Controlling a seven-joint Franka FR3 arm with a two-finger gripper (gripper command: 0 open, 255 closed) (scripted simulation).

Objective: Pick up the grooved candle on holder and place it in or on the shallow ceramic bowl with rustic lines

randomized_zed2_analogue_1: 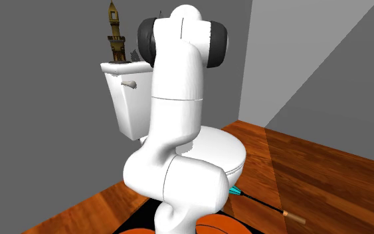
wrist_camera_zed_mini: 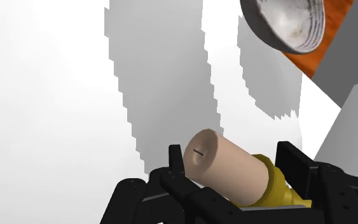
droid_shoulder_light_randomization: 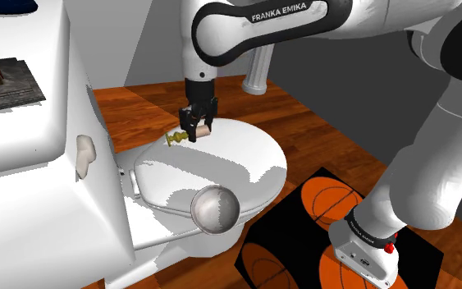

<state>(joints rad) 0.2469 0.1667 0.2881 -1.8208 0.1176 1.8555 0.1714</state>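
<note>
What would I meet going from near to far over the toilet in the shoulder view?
Grey bowl at the near edge of the toilet lid → tan candle on its gold holder, clasped in the gripper → white column by the far wall.

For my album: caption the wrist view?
End effector clasps a tan candle; white toilet lid and grey bowl beyond.

Beige candle (wrist_camera_zed_mini: 225, 172), yellow holder (wrist_camera_zed_mini: 273, 183), tipped sideways; grey bowl (droid_shoulder_light_randomization: 215, 208) on toilet lid (droid_shoulder_light_randomization: 249, 156).
</note>
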